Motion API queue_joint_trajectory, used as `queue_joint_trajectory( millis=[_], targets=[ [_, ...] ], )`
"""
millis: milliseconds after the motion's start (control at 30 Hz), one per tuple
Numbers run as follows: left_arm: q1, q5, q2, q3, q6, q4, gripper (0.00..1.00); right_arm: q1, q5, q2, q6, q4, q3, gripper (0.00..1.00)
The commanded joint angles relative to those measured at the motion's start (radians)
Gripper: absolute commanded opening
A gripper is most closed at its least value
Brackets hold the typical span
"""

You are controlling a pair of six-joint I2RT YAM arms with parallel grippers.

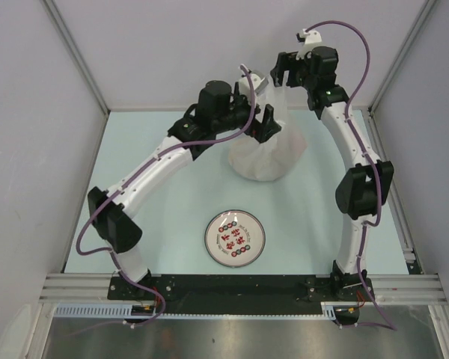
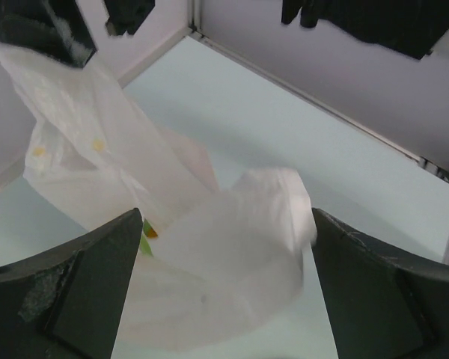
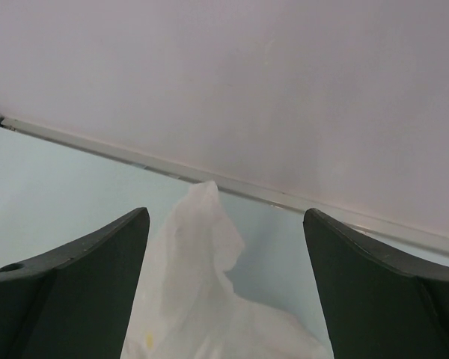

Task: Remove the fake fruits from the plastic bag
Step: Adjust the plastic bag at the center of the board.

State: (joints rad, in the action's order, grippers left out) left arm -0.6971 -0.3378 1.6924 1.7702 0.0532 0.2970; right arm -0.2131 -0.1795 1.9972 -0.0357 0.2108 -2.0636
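Both pairs of jaws closing on the crinkly translucent white plastic bag (image 1: 266, 153) on the far pale blue worktop (image 1: 172, 202), left gripper (image 2: 226, 224) nearer, facing its slumped body, right gripper (image 3: 226, 217) above its upright peak, fake fruits (image 2: 145, 238) barely glimpsed inside

Plastic bag (image 1: 268, 158) sat beyond the plate (image 1: 215, 228), on its far side and well apart from it. We recorded it as thin, crinkled, translucent white, bulging at the base, with its upper part drawn up to a narrow peak. Small yellow marks showed on the upper fold. Of the fake fruits (image 2: 147, 235) we saw only a green-and-orange sliver inside the bag's folds; the rest was hidden.
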Motion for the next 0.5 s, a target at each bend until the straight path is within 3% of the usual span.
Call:
queue_joint_trajectory(
  millis=[0, 133, 167, 233, 267, 300, 367, 467],
  targets=[
    [-0.059, 0.158, 0.119, 0.175, -0.022, 0.030, 0.91, -0.020, -0.012, 0.118, -0.009, 0.002, -0.145, 0.87],
    [-0.053, 0.186, 0.115, 0.172, -0.032, 0.044, 0.51, -0.026, -0.020, 0.109, -0.007, 0.041, -0.136, 0.87],
    [-0.050, 0.186, 0.101, 0.149, -0.033, 0.050, 0.31, -0.026, -0.021, 0.100, -0.001, 0.054, -0.115, 0.86],
    [-0.039, 0.192, 0.073, 0.118, -0.033, 0.050, 0.06, -0.026, -0.012, 0.077, 0.011, 0.067, -0.092, 0.70],
    [-0.033, 0.200, 0.046, 0.092, -0.035, 0.051, 0.00, -0.020, -0.006, 0.071, 0.011, 0.068, -0.084, 0.63],
    [-0.016, 0.201, 0.035, 0.080, -0.039, 0.056, 0.00, -0.014, -0.008, 0.065, 0.005, 0.059, -0.075, 0.48],
    [0.013, 0.210, 0.004, 0.054, -0.044, 0.053, 0.00, 0.004, -0.032, 0.075, -0.013, 0.036, -0.096, 0.35],
    [0.106, 0.229, 0.022, 0.075, -0.052, 0.037, 0.00, 0.012, -0.014, 0.130, -0.001, 0.015, -0.208, 0.06]
  ],
)
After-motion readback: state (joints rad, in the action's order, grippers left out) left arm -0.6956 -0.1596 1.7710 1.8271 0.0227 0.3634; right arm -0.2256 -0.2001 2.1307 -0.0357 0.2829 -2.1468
